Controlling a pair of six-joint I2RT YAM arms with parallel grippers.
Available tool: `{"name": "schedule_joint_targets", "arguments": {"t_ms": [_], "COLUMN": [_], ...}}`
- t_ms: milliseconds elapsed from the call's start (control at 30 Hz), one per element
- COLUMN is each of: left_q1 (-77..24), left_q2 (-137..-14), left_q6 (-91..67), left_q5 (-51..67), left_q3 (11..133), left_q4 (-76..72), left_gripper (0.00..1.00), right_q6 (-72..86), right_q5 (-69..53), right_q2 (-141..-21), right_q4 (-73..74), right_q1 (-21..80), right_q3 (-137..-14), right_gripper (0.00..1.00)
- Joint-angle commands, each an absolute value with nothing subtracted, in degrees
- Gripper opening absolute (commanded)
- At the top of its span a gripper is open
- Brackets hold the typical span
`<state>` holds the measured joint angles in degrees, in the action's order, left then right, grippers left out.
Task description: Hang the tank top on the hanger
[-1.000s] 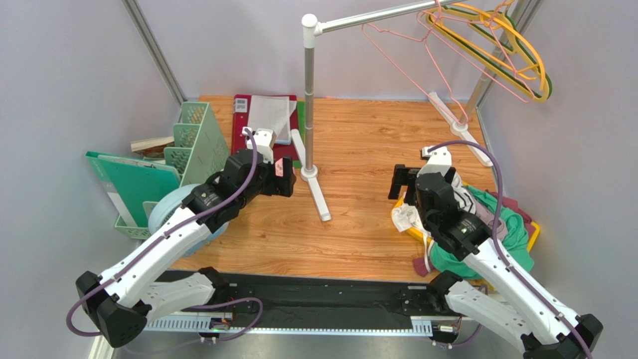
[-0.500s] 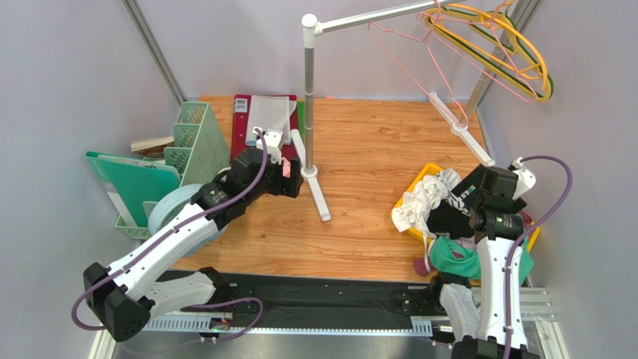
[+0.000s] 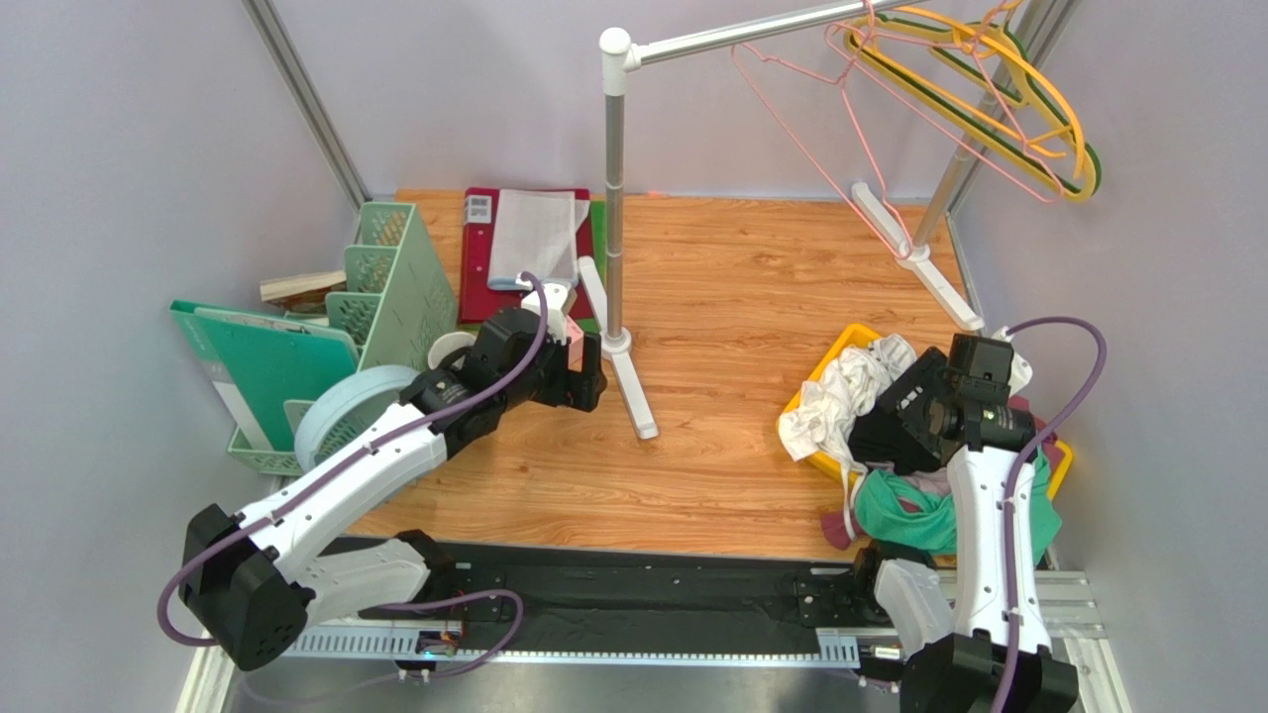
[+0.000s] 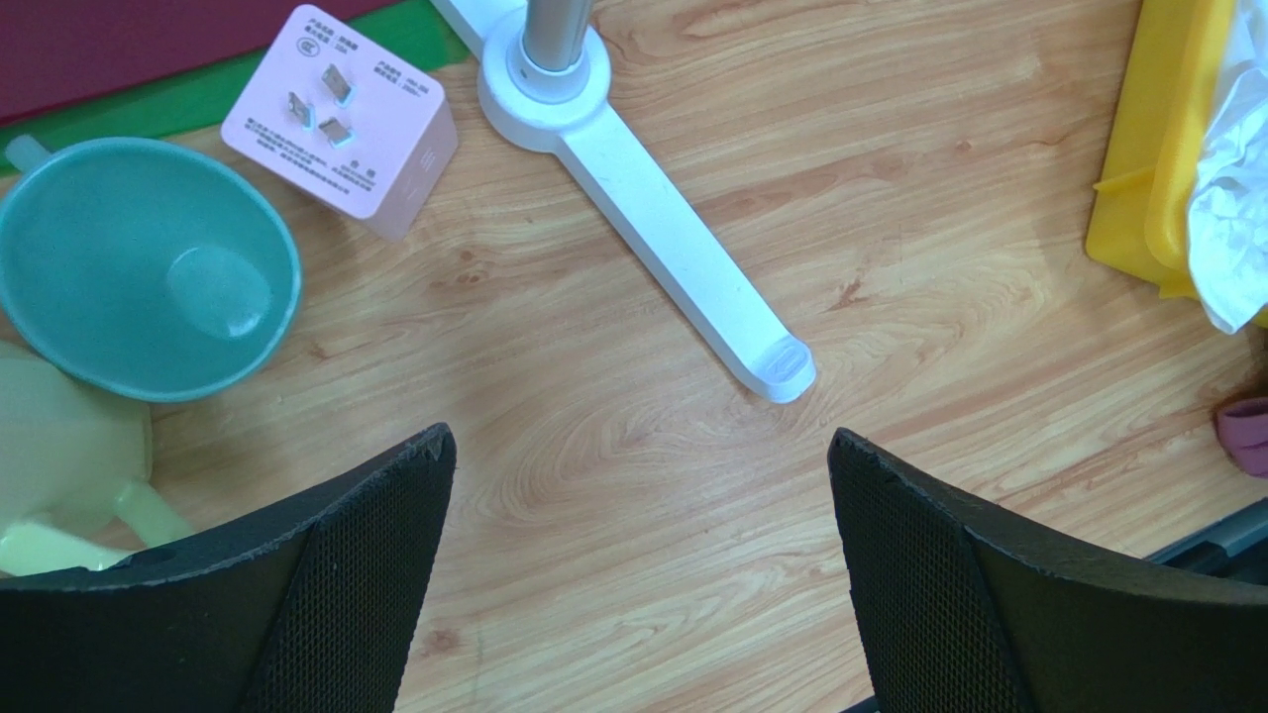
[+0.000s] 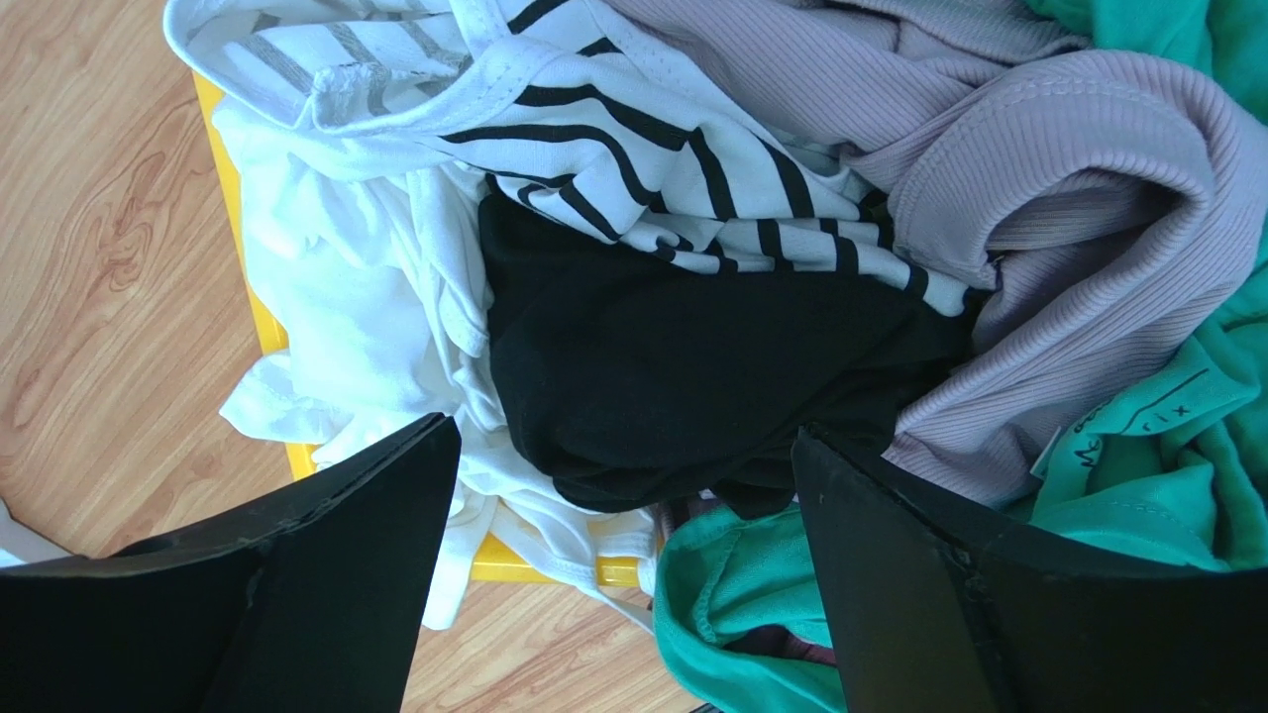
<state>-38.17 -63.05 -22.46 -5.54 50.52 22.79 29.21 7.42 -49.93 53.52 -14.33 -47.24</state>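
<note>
The right gripper [image 5: 618, 446] is hovering over the heap in the yellow basket [image 5: 246, 223], with its jaws spread wide and nothing between them. The tank top [image 5: 700, 372] is lying directly beneath it in the middle of the basket. Its far edge is tucked under the striped garment [image 5: 655, 119], and a white garment [image 5: 357, 253] is crowding its side nearest the basket's rim.

The step in hand appears to be the pick. It would go best by descending straight onto the bare black patch, pinching only that fabric, then lifting slowly so the neighbouring garments slide off. No strap is showing, so a regrasp may be needed.

The left gripper [image 4: 640, 446] is hovering well left of the basket over bare worktop [image 4: 625, 357], equally wide open and empty. Beyond and above the basket, the hanger [image 3: 828, 127] is hanging from the rail [image 3: 744, 33].
</note>
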Motion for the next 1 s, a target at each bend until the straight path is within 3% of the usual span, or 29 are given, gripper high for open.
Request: {"name": "schedule_joint_targets", "arguments": {"t_ms": [0,433,500,533,567,633,667,767,967], "left_q1": [-37.88,-37.27,-37.27,-37.27,-37.27,-37.18,-37.18,-37.09,-36.65], "left_q2": [-63.54,-63.81,-63.55,-63.46,-63.28,-62.67,-62.32,-61.26,-59.59], "left_q6": [-23.2,-22.67,-22.94,-22.94,-23.03,-23.12,-23.12,-23.12,-23.2], "left_q5": [-3.69,-4.66,-4.92,-5.27,-5.45,-6.15,-6.41,-7.12,-8.44], "left_q3": [50.71,51.5,51.59,51.59,51.59,51.42,51.42,51.5,51.59], "left_q4": [19.25,19.95,20.3,20.56,20.74,21.09,21.18,21.97,23.03], "left_gripper": [0.99,0.99,0.99,0.99,0.99,0.99,0.99,0.99,0.99], "right_q6": [30.67,33.05,32.79,32.61,32.35,31.91,31.73,30.77,28.66], "right_q5": [6.24,10.1,10.11,9.85,9.06,8.35,7.83,7.91,10.02], "right_q2": [-52.2,-59.76,-61.16,-62.56,-62.93,-63.81,-63.98,-63.9,-61.09], "right_q4": [52.47,45.36,44.65,44.56,44.04,43.77,43.68,45.17,47.99], "right_q1": [-14.41,-12.3,-12.22,-12.22,-12.22,-12.22,-12.22,-12.13,-12.22], "right_q3": [-46.85,-43.07,-43.24,-43.59,-43.77,-44.2,-44.64,-47.44,-55.01], "right_gripper": [0.87,0.84,0.8,0.73,0.55,0.41,0.23,0.02,0.0]}}
